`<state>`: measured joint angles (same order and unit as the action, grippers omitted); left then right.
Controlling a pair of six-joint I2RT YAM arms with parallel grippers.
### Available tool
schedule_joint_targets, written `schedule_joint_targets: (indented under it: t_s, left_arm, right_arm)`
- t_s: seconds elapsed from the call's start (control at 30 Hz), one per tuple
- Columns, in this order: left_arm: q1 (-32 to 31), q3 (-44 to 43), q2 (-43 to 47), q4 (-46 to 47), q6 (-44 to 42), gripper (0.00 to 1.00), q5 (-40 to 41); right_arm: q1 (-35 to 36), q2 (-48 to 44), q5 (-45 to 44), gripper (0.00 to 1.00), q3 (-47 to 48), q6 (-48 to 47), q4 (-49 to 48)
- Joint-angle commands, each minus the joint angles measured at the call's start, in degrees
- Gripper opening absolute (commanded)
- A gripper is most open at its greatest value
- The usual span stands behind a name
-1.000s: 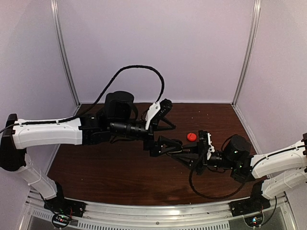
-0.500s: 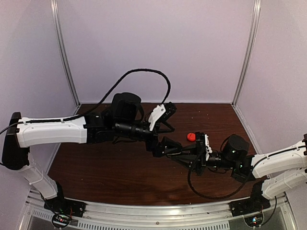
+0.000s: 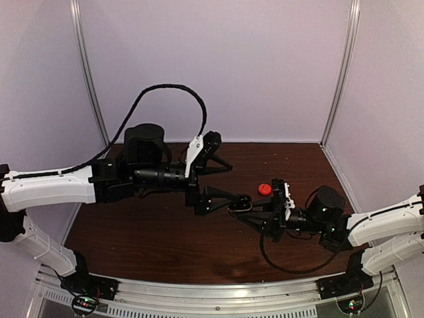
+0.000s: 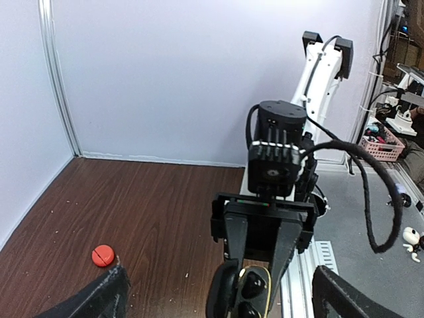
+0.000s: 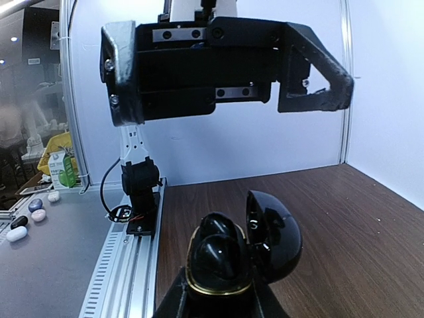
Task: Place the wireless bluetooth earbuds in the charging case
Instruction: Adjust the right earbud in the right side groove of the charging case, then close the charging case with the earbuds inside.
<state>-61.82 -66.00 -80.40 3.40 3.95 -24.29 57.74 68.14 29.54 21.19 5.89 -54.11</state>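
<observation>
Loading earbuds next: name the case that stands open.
The black case in the right tool: its lid is hinged up. The red case lies shut, apart.

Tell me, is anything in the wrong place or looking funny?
One thing: the red case lies alone on the table, apart from the black case, which the right arm's fingers hold with its lid open. Nothing looks spilled or broken.
</observation>
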Motion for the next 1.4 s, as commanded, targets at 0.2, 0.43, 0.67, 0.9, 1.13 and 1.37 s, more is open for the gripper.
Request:
schedule_joint_targets:
  t_s: [0.2, 0.43, 0.67, 0.9, 1.13, 1.37]
  left_arm:
    - [0.2, 8.29, 3.92, 7.41, -4.19, 0.98, -2.6]
    - [0.13, 7.81, 0.55, 8.12, -7.06, 0.98, -8.01]
    - [-0.96, 9.0, 1.65, 10.6, -10.16, 0.98, -11.67]
    - [-2.69, 7.6, 0.89, 6.76, -14.3, 0.93, -14.26]
    - [-3.74, 5.23, -1.33, 2.01, -16.57, 0.79, -15.98]
    - [-2.93, 7.64, 2.24, 6.59, -12.38, 0.92, -7.51]
  right_arm:
    - [-1.06, -0.45, 3.0, 0.0, 3.64, 5.19, 0.52]
    - [-1.17, -0.02, 5.03, 0.0, 5.06, 5.79, 1.82]
    - [-1.5, 1.29, 4.93, 0.0, 4.96, 7.01, 1.8]
    - [-3.29, 3.21, 6.95, 0.0, 4.65, 11.34, -2.24]
    - [-4.44, 3.42, 8.24, 0.0, 4.79, 12.59, -3.61]
    - [-6.28, 4.41, 7.29, 0.0, 4.66, 14.01, -1.72]
